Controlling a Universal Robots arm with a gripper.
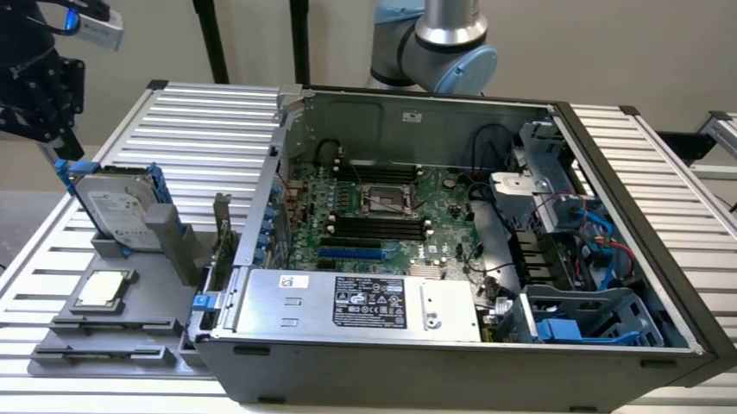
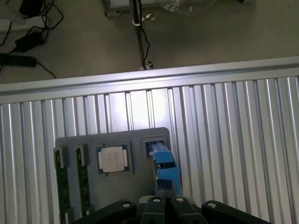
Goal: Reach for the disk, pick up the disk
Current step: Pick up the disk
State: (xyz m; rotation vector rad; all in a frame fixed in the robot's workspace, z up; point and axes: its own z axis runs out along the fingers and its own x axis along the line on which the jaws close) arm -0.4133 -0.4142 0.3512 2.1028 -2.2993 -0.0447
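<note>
**Closed end effector above the upright disk**

The disk stands on edge in a slot of a gray fixture. The fixture lies on the ribbed metal surface, near that surface's edge on the exterior view's left. The disk's blue rails frame its silver body, and its white label faces the exterior camera, not the open computer case that takes up the surface's middle.

The end effector hangs close over the disk's top edge with its fingers pressed together, gripping nothing. Whether it touches the blue rail cannot be told.

In the same fixture, 1 square silver chip lies flat just beside the disk. Beyond the chip, 2 narrow green boards sit in their slots.
</note>
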